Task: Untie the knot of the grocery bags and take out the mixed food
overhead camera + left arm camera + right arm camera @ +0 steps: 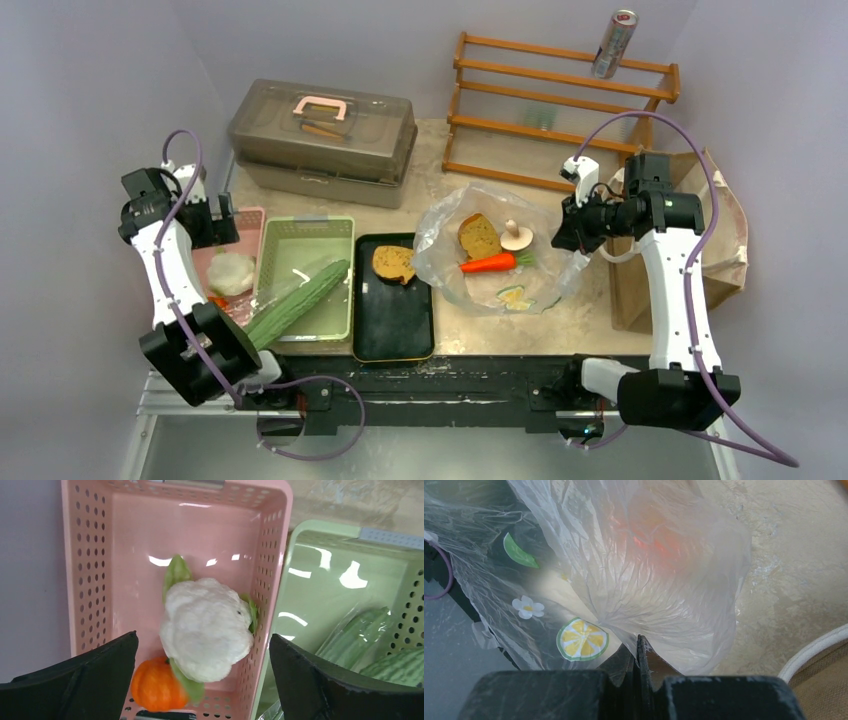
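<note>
the left gripper (202, 652) hangs with jaws spread wide over the pink basket (90, 555). the cauliflower (207, 630) and tomato (155, 687) crowd its near end and the far half of the floor is bare. one finger seems to sit above the wall shared with the green basket (305, 222), though that is hard to judge. the cucumber (300, 300) crosses that basket diagonally. the black tray (393, 325) is bare nearer than the toast (394, 263). the right gripper (639, 652), pinched on the clear bag (440, 230), blocks its right side. the case (322, 135) and rack (560, 100) close the back.
</note>
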Robot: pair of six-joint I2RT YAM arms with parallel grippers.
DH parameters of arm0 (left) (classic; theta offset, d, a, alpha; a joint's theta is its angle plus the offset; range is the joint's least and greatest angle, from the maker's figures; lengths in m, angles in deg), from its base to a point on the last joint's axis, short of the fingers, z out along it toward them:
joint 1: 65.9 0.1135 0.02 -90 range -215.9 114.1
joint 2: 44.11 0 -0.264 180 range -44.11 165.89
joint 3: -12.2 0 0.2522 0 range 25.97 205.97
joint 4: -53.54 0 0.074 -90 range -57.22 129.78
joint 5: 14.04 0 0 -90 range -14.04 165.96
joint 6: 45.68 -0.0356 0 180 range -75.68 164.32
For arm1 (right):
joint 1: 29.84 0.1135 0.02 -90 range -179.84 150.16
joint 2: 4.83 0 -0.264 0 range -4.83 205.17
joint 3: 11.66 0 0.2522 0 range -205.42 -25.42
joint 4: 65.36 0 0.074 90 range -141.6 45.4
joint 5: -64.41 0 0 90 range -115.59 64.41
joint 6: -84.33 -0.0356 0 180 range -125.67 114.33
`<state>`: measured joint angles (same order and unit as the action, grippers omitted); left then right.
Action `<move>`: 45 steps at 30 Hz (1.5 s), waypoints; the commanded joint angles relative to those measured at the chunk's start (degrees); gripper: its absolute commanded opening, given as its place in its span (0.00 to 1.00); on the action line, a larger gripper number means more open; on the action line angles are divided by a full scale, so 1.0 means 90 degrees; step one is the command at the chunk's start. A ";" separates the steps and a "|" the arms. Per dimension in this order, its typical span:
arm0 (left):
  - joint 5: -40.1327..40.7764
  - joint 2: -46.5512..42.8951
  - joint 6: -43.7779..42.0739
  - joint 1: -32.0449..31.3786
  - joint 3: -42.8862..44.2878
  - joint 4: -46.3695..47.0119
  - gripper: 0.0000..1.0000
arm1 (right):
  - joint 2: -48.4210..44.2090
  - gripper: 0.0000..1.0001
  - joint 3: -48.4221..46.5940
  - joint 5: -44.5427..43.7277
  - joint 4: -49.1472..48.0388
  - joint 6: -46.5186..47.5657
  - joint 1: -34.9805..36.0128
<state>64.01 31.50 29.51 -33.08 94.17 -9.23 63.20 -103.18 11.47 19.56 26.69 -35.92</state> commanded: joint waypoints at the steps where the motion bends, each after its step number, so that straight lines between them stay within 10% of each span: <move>1: -0.1005 -0.0250 -0.0248 0.0062 0.0597 0.0233 1.00 | 0.0014 0.00 -0.0267 0.0132 0.0077 0.0125 -0.0026; 6: -0.2806 -0.0872 -0.0342 -0.0507 0.1143 0.0283 1.00 | 0.0022 0.00 -0.0312 0.0148 0.0035 0.0120 -0.0027; 13: -0.2798 -0.1474 -0.0654 -0.5750 0.1980 0.1660 0.89 | -0.0143 0.00 -0.0093 0.0212 -0.0158 -0.0032 -0.0027; 21: -0.2017 -0.0095 -0.2228 -0.9392 0.1888 0.2389 0.52 | -0.0582 0.00 0.0416 0.0110 -0.0556 -0.0421 -0.0027; 45: 0.0436 0.4449 -0.3360 -1.0248 0.1273 0.5347 0.58 | -0.0781 0.00 0.0955 -0.0470 -0.0047 -0.0323 -0.0027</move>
<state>63.01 69.34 1.01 -124.96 104.81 35.42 57.01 -95.31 8.36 19.93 25.32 -35.92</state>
